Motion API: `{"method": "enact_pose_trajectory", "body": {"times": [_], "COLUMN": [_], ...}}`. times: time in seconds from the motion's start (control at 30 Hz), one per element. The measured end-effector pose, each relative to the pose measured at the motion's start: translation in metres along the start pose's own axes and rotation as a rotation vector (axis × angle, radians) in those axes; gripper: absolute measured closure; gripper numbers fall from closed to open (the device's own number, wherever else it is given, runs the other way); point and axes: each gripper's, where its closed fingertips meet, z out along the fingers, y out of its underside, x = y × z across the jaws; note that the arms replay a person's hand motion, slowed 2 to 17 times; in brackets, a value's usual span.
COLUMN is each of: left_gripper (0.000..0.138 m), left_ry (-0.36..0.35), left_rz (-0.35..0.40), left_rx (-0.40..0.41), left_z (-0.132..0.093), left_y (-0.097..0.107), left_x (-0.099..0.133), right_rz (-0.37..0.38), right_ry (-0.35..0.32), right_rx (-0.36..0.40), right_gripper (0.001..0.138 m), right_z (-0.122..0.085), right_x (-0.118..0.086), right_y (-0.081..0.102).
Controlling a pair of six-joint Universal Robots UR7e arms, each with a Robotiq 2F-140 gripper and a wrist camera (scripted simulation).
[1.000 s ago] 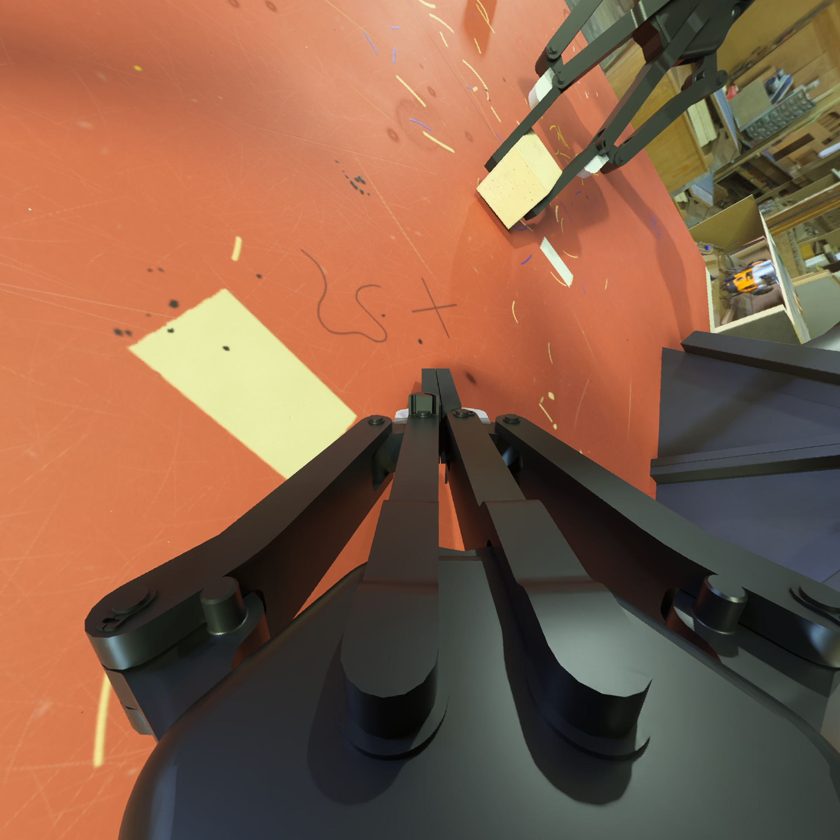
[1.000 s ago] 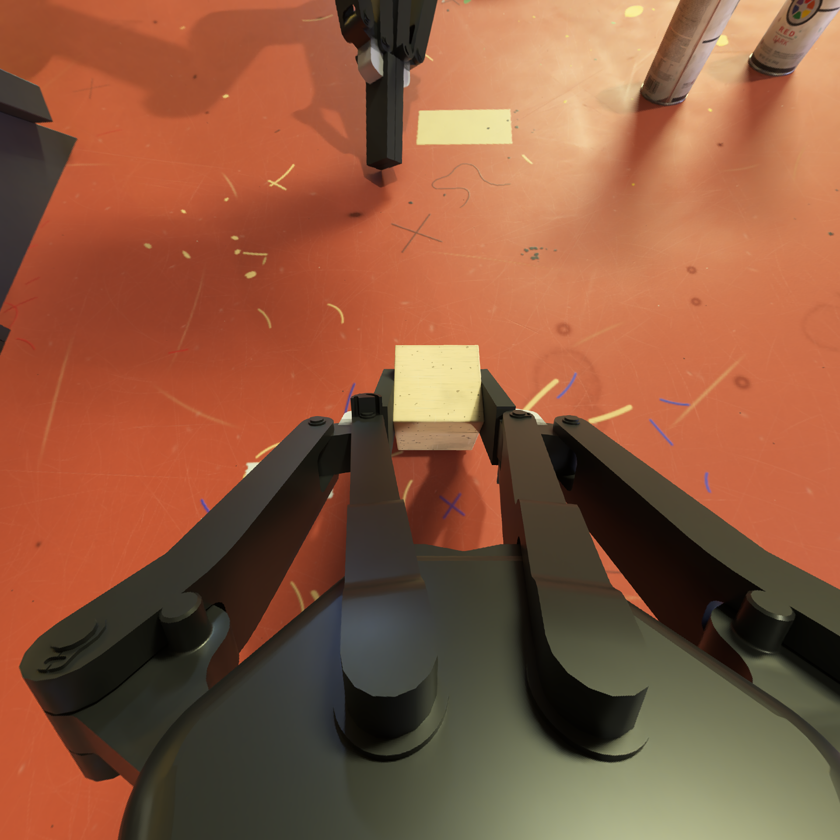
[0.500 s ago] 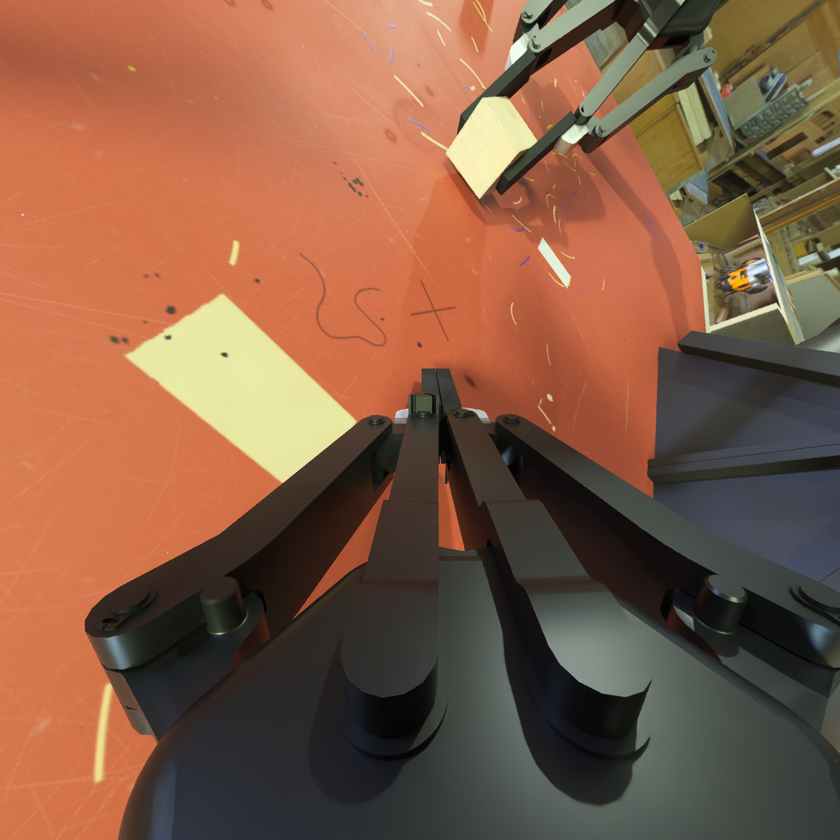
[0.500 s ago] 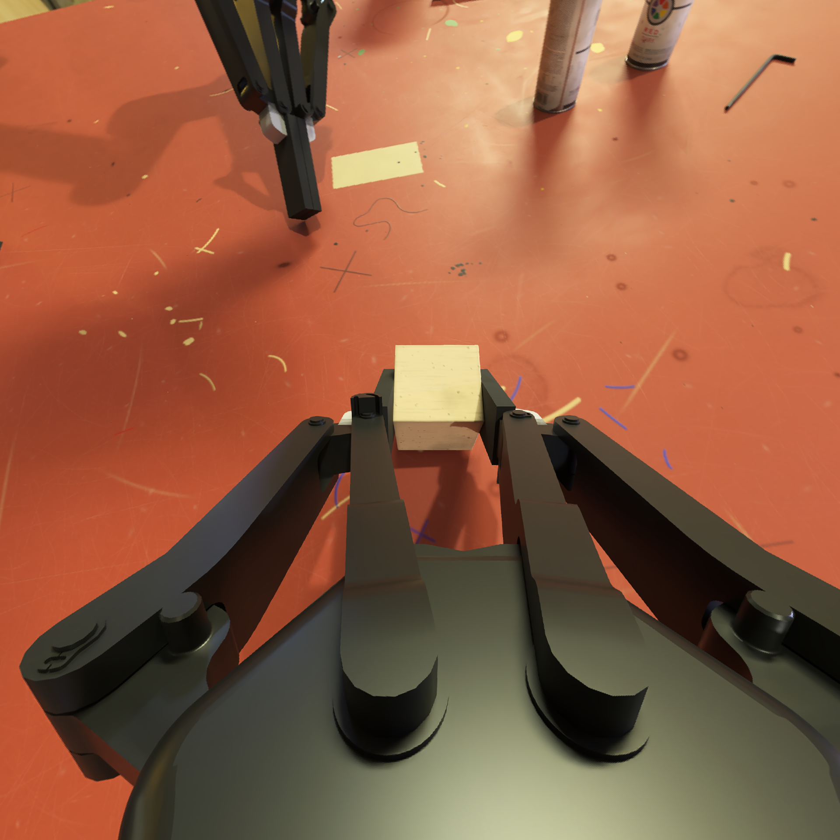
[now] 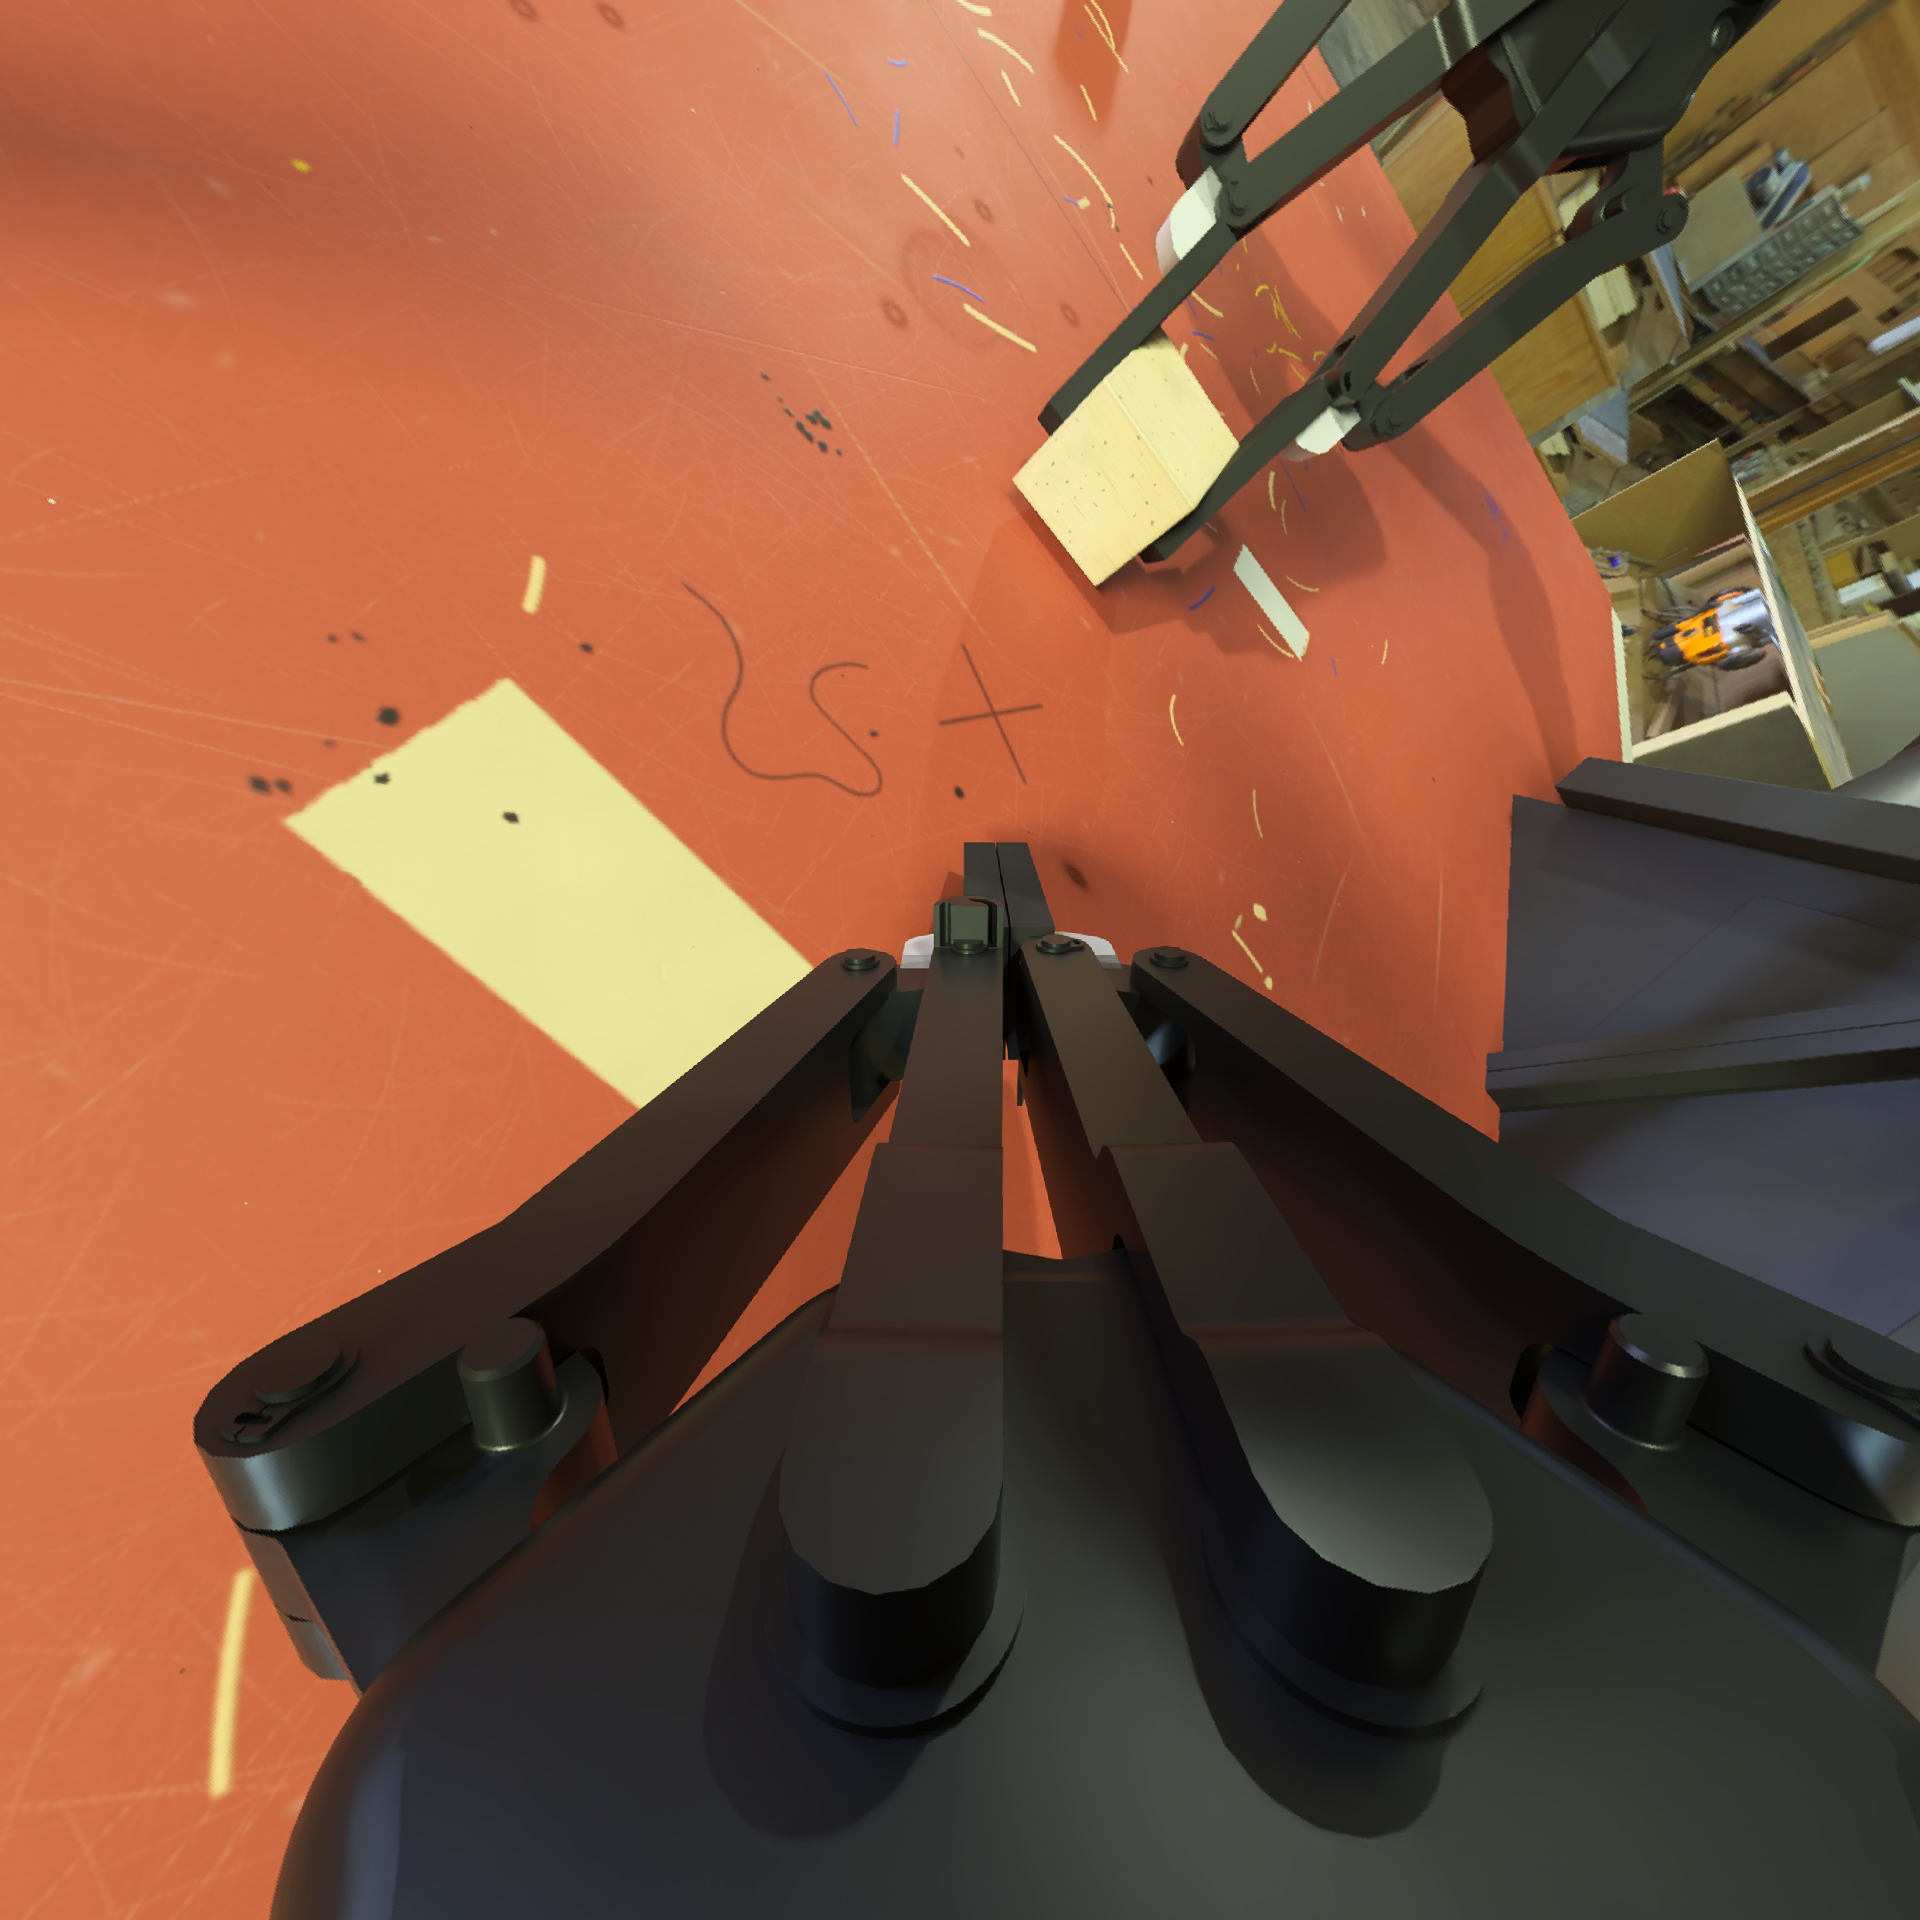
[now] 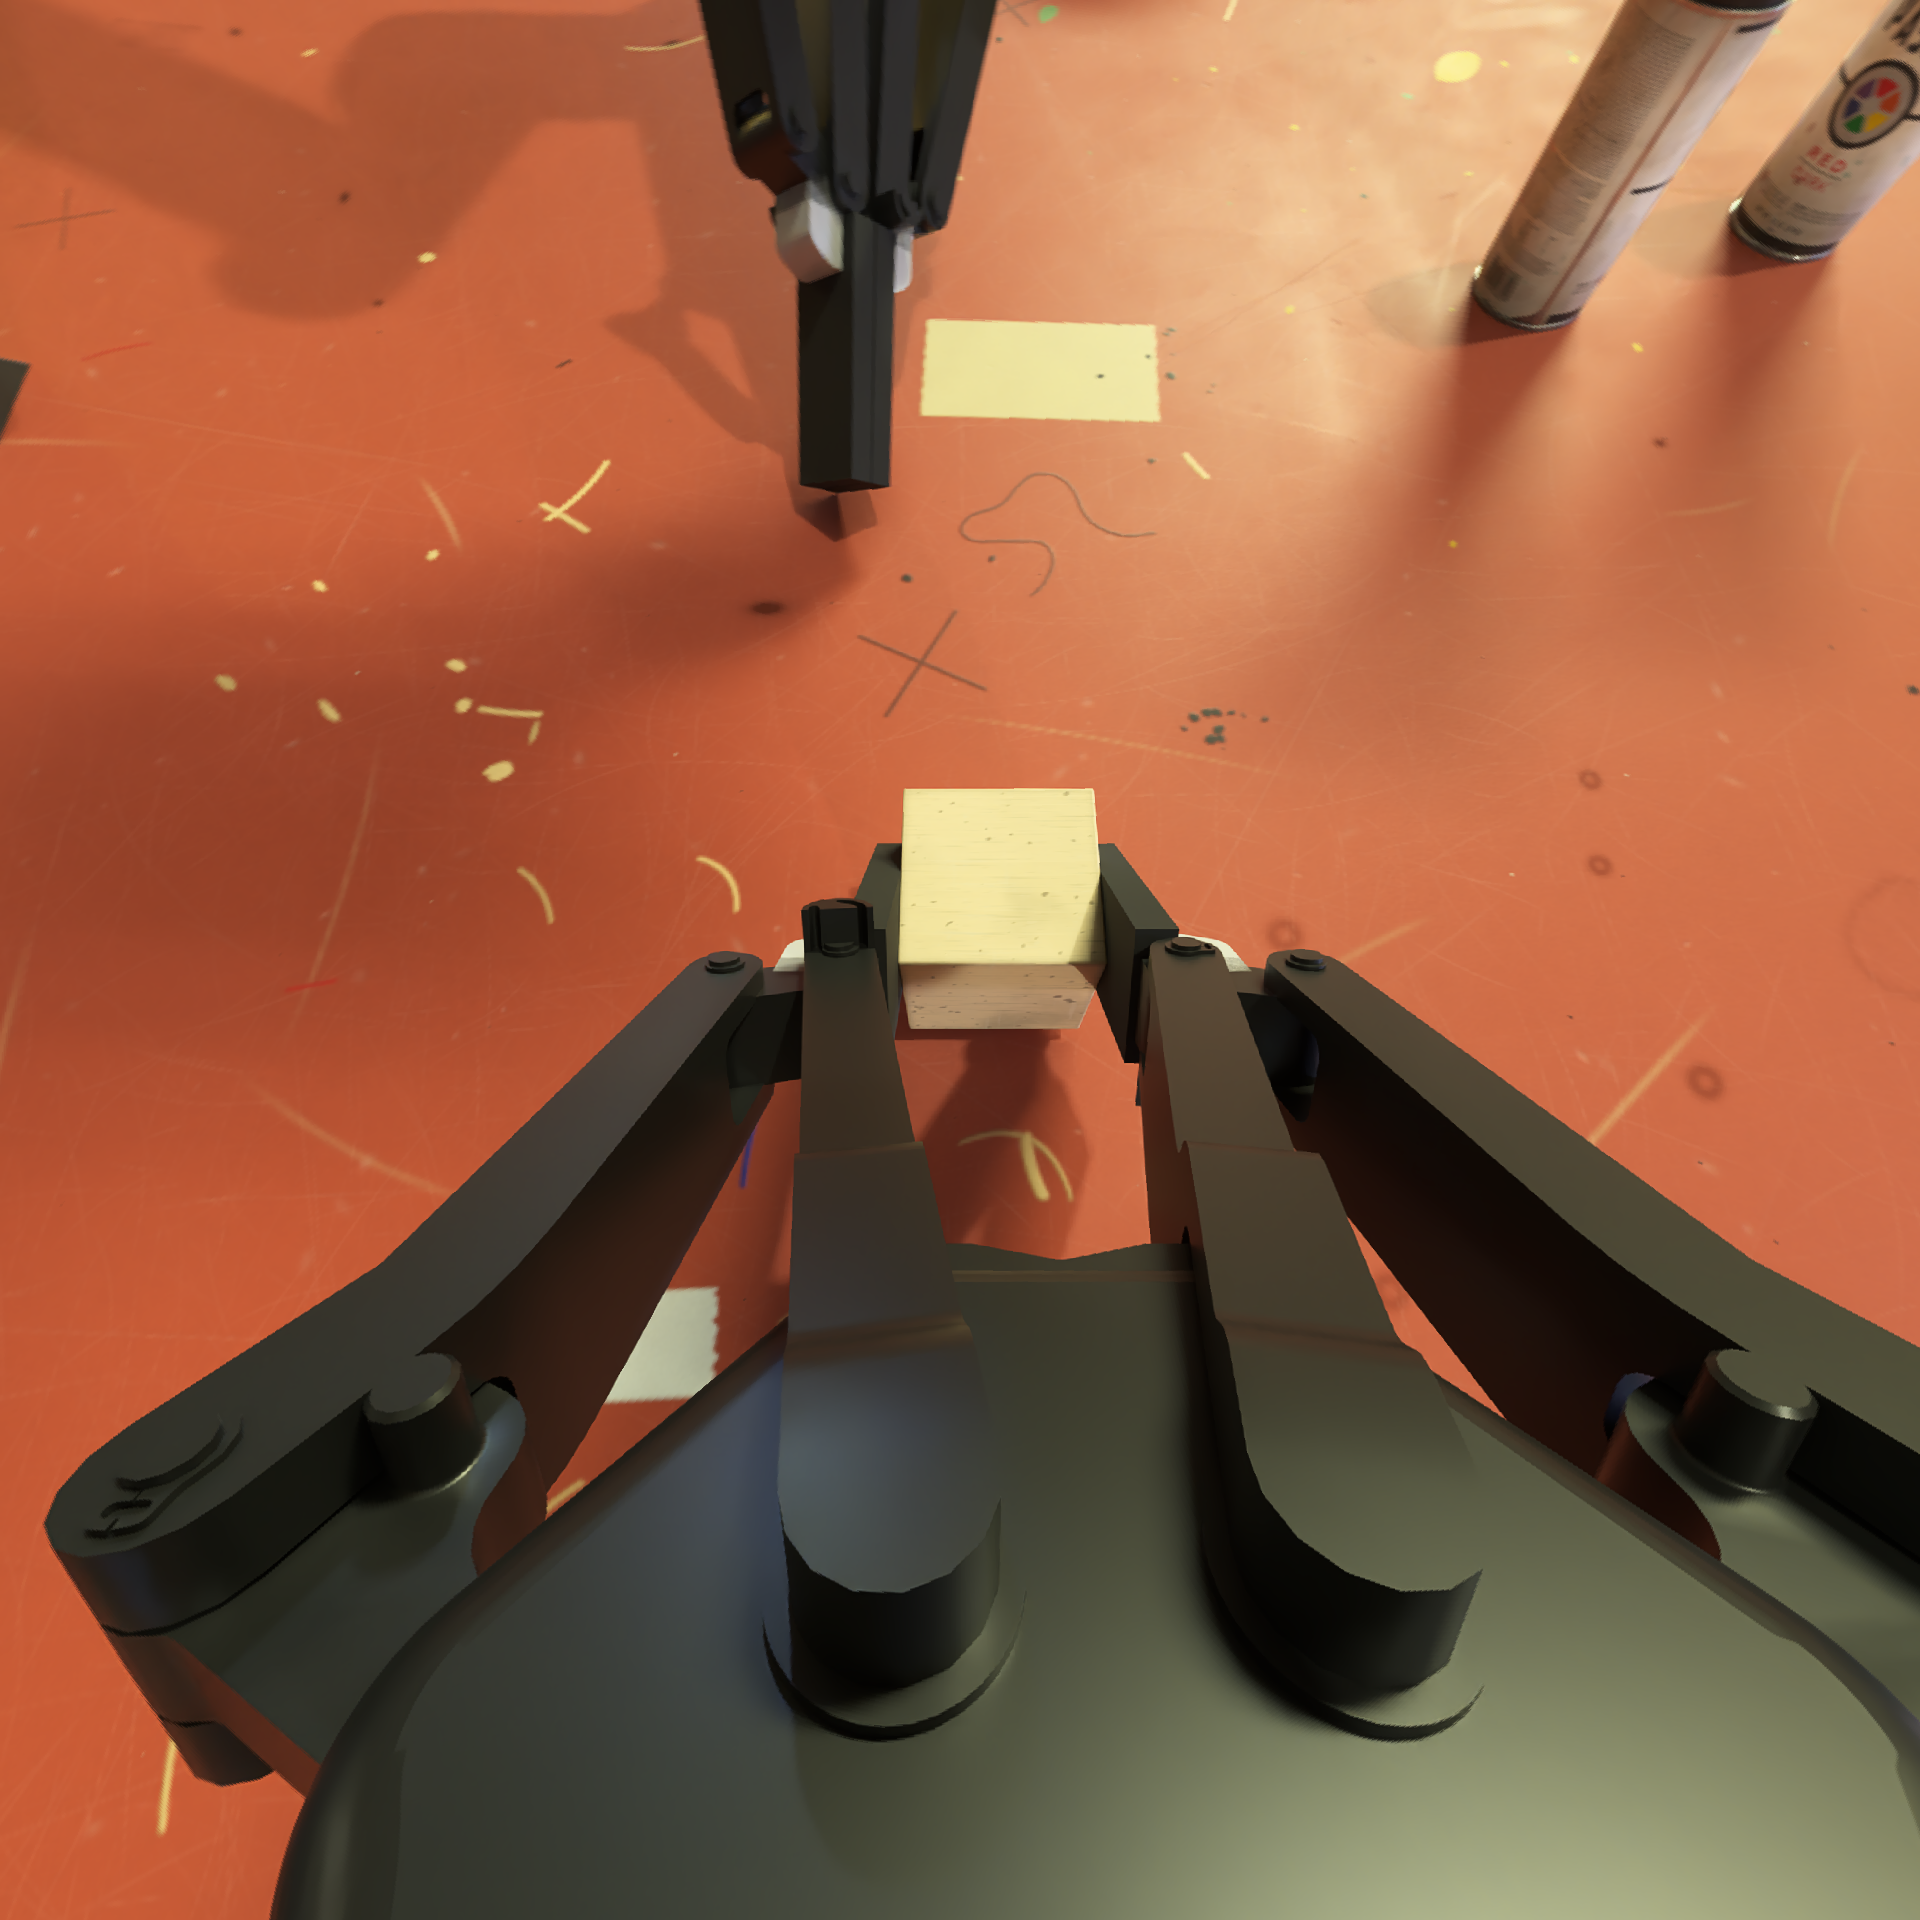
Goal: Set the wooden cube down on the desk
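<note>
The right gripper [image 6: 997, 935] grips the pale wooden cube [image 6: 997, 883] between its two black fingertips, one pressed to each side of the block, low over the scratched red desk [image 6: 1455, 831]. In the right wrist view the cube's shadow falls on the desk just beneath and near it, and whether its underside touches the surface cannot be told; in the left wrist view the cube [image 5: 1127, 473] sits far and to the right, its lower corner at or just above the desktop. The left gripper [image 5: 995, 868] hangs with its fingers pressed together and nothing between them, its tips pointing down near a drawn cross [image 5: 987, 715] and a thin dark squiggle [image 5: 790, 696]. From the right wrist view the same left gripper [image 6: 844, 457] stands upright in the far middle, just left of a cream rectangular patch [image 6: 1039, 370] on the desk. Two spray cans [image 6: 1621, 166] stand at the far right, well apart from the cube. Yellow and blue flecks [image 6: 499, 771] dot the desk surface around both grippers. A dark grey stepped block [image 5: 1714, 1039] lies at the desk's right edge in the left wrist view, with cluttered wooden workshop shelving [image 5: 1787, 343] beyond.
</note>
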Motion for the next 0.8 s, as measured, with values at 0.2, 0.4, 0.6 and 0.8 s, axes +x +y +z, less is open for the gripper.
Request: {"method": "enact_pose_trajectory", "body": {"times": [0.2,0.4,0.6,0.8], "left_gripper": [0.138,0.138,0.138,0.138], "left_ry": [-0.002,0.0,-0.003,-0.007], "left_rz": [-0.001,-0.009,-0.008,-0.007], "left_rx": [0.001,0.006,0.007,0.008], "left_z": [0.0,0.0,0.0,0.0], "left_y": [0.0,0.0,-0.001,-0.001], "left_x": [0.0,0.0,0.0,0.0], "right_rz": [0.116,0.22,0.078,-0.047], "right_ry": [0.061,0.004,-0.069,-0.082], "right_rx": [0.031,0.105,0.077,0.025], "right_gripper": [0.095,0.095,0.095,0.095], "right_z": [0.001,0.001,0.007,0.009], "right_x": [0.026,0.035,0.011,-0.005], "right_y": [-0.003,-0.006,-0.01,-0.009]}}
